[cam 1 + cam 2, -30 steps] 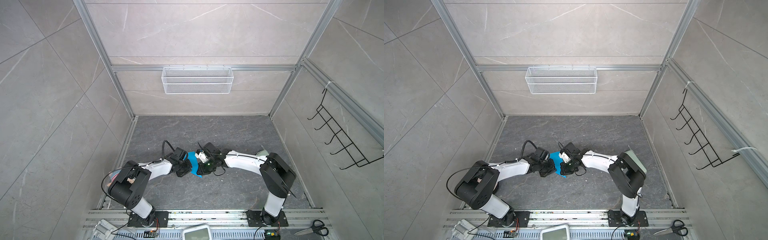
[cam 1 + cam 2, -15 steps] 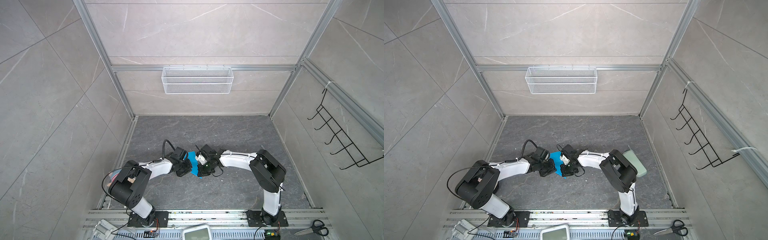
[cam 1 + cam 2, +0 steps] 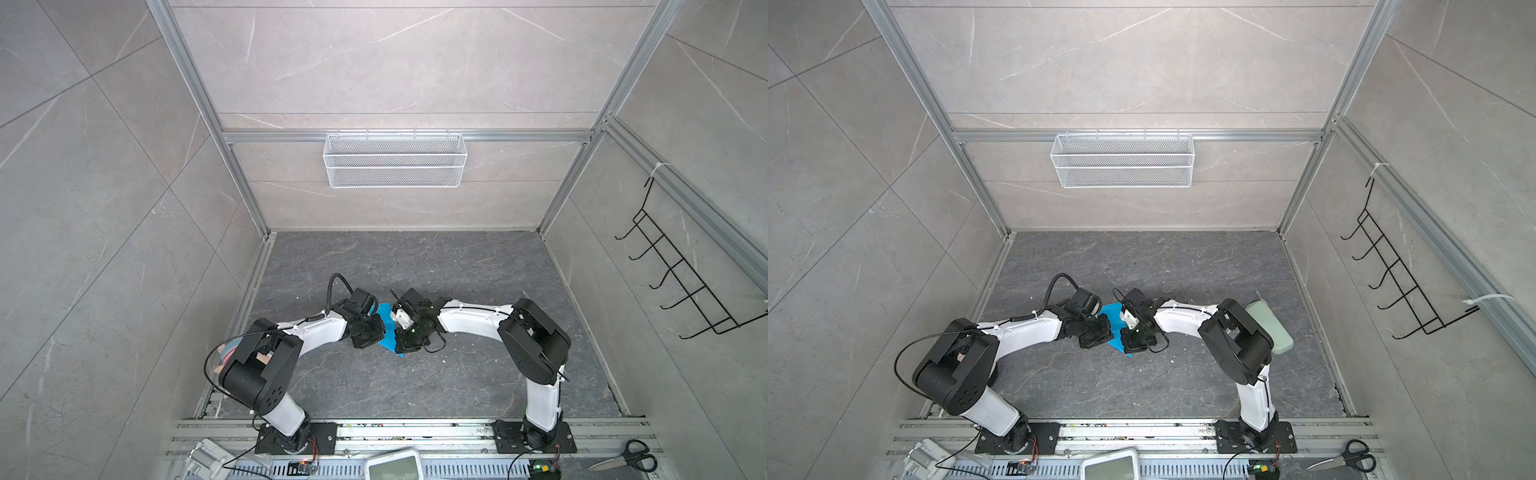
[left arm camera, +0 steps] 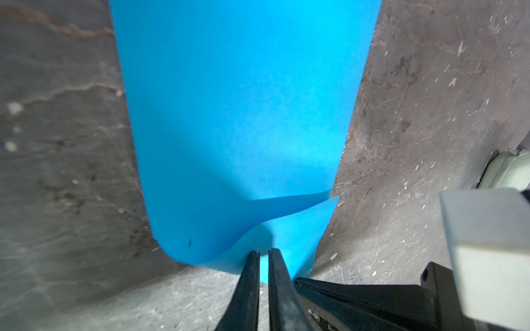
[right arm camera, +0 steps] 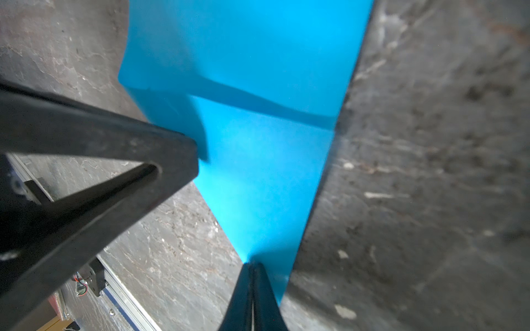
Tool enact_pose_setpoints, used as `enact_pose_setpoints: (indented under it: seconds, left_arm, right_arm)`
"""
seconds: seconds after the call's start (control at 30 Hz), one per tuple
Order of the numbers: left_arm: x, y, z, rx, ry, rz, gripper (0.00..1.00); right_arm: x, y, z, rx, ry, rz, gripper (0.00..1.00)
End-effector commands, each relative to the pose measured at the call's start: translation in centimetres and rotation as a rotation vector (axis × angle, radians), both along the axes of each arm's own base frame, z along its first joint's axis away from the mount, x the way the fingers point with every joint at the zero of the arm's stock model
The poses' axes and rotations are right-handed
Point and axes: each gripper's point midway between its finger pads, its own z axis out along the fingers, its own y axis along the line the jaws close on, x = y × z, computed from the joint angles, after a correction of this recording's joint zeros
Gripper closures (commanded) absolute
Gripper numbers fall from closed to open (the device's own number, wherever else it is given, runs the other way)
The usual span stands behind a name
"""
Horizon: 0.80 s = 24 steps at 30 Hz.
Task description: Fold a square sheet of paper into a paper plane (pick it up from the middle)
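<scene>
Right gripper (image 5: 252, 266) nipping the blue sheet of paper (image 5: 258, 177)
Its black jaws are pressed together on a narrow end of the sheet, which widens away over the grey table (image 5: 430, 172); a shadowed fold edge crosses it, and the left gripper's finger (image 5: 172, 149) touches its side

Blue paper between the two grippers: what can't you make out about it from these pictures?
1. Its folds: in both top views the blue paper is small and mostly covered by the left gripper and right gripper.
2. Its far end: cut off by the picture edge in both wrist views.
3. Whether the left gripper grips it: the jaws stand a slit apart, and the tips hide the contact.
</scene>
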Motion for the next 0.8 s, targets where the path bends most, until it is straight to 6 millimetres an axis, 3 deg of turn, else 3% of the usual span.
enact_pose_setpoints:
  seconds: [0.0, 0.4, 0.77]
  left_arm:
    - [0.3, 1.2, 0.8, 0.052, -0.022, -0.006, 0.86]
    - [0.9, 2.8, 0.1, 0.120, -0.012, 0.031, 0.88]
    - [1.5, 2.8, 0.1, 0.127, -0.006, 0.041, 0.92]
  right_arm:
    - [-0.9, -1.7, -2.5, -0.104, 0.048, -0.010, 0.91]
    - [-1.1, -1.9, -2.8, -0.115, 0.059, -0.007, 0.91]
    - [-1.2, -2.0, -3.2, -0.120, 0.067, -0.009, 0.91]
